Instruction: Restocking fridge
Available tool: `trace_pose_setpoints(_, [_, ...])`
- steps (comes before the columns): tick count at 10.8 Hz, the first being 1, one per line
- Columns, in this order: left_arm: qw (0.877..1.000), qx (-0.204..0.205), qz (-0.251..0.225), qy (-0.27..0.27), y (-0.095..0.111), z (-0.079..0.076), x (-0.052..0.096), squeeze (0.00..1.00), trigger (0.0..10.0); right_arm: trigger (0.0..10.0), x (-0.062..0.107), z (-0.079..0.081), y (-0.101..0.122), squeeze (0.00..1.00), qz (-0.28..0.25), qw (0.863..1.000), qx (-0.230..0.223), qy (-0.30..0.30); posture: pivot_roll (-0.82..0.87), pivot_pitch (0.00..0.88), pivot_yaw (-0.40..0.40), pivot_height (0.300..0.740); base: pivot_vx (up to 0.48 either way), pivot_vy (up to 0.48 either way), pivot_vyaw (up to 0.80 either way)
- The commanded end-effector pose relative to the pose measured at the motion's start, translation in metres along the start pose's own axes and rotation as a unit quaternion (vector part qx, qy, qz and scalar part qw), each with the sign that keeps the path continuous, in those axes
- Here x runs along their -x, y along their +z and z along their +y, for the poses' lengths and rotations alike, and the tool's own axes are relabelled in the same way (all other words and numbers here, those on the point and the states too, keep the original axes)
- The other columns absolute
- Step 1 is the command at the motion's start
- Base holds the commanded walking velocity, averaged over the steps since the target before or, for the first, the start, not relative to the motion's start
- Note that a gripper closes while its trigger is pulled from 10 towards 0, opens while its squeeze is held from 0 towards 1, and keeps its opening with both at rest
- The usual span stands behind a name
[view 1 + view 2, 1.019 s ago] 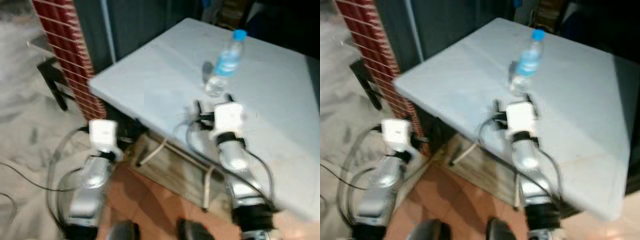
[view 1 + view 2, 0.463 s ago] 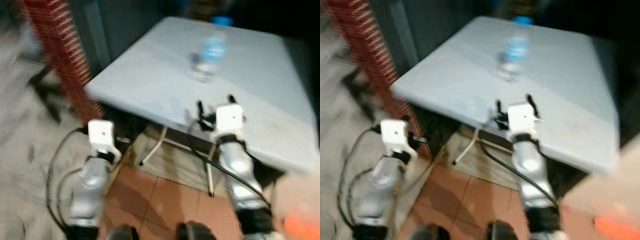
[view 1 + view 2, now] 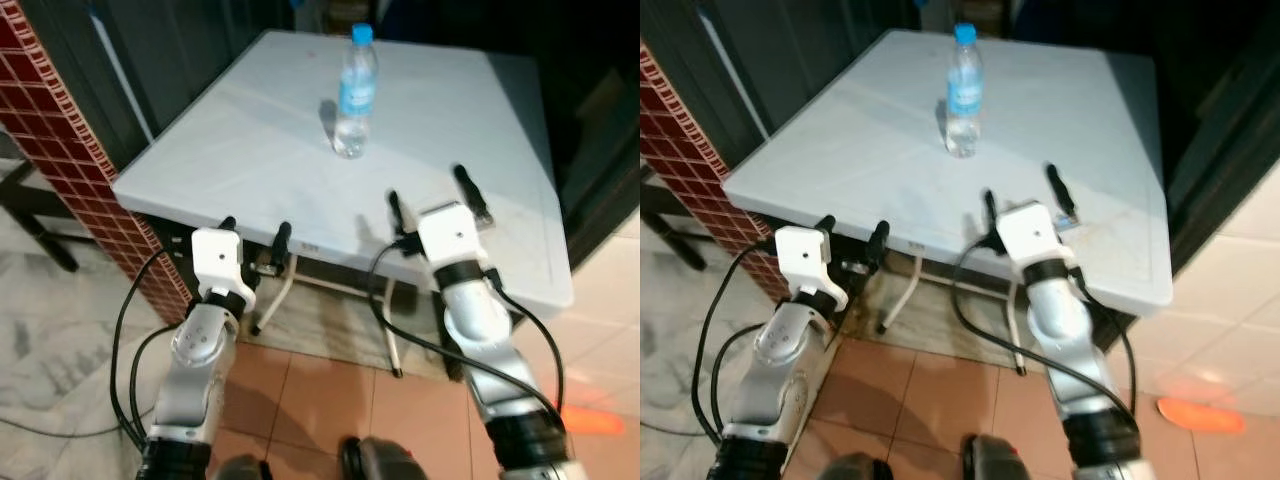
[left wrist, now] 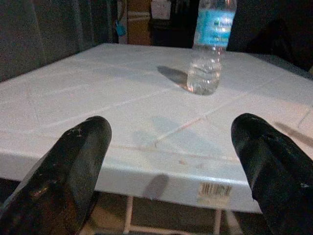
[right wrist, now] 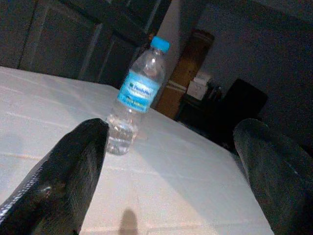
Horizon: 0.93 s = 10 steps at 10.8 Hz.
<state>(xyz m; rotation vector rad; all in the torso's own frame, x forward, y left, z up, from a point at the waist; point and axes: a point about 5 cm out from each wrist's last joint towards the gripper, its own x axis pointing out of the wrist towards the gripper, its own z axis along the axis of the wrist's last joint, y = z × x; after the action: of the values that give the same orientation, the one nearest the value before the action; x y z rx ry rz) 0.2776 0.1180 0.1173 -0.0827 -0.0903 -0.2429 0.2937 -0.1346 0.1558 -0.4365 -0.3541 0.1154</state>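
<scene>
A clear water bottle (image 3: 353,93) with a blue cap and blue label stands upright near the middle of a white folding table (image 3: 250,150). My right gripper (image 3: 438,201) is open over the table's near edge, a short way in front of the bottle and slightly to its right, holding nothing. My left gripper (image 3: 255,235) is open too, just off the table's front edge and lower. The right wrist view has the bottle (image 5: 133,104) between and beyond the fingers (image 5: 68,181). In the left wrist view the bottle (image 4: 209,49) stands far across the table top.
A red brick-tiled pillar (image 3: 70,140) stands at the left beside the table. Dark doors and shelving lie behind it. A dark opening runs along the right (image 3: 600,130). The table's white legs (image 3: 275,300) stand on an orange tile floor (image 3: 330,400).
The view has swung and steadied, so the table now lies squarely ahead and the blur is gone. Both arms have lifted slightly toward the table edge; the bottle stands where it was.
</scene>
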Motion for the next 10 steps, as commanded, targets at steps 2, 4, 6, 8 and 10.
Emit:
trace_pose_setpoints(2, [1.000, 0.000, -0.007, 0.002, 0.003, 0.002, -0.001, 0.00, 10.0, 10.0, -0.002, -0.002, 0.002, 0.00, -0.006, 1.000, -0.001, -0.005, -0.02, 0.062, 0.041, 0.740, 0.448, 0.000, 0.00])
trace_pose_setpoints(4, [1.000, 0.001, -0.008, -0.003, 0.003, 0.000, -0.001, 0.00, 10.0, 10.0, -0.004, -0.006, 0.002, 0.00, -0.005, 1.000, 0.001, -0.017, -0.02, 0.062, 0.041, 0.740, 0.465, 0.000, 0.00])
trace_pose_setpoints(6, [1.000, 0.002, -0.008, -0.003, 0.003, 0.000, -0.002, 0.00, 10.0, 10.0, -0.009, -0.016, 0.003, 0.00, -0.002, 0.999, -0.006, -0.044, -0.02, 0.059, 0.043, 0.740, 0.465, 0.000, 0.00])
trace_pose_setpoints(8, [1.000, 0.006, -0.006, -0.003, 0.003, 0.001, -0.003, 0.00, 10.0, 10.0, -0.016, -0.021, 0.007, 0.00, -0.010, 0.999, -0.006, -0.052, -0.02, 0.059, 0.043, 0.740, 0.456, 0.000, 0.00])
trace_pose_setpoints(10, [1.000, 0.009, -0.005, 0.000, 0.003, 0.001, -0.004, 0.00, 10.0, 10.0, -0.017, -0.022, 0.007, 0.00, -0.011, 0.999, -0.002, -0.053, -0.02, 0.056, 0.045, 0.740, 0.435, 0.000, 0.00])
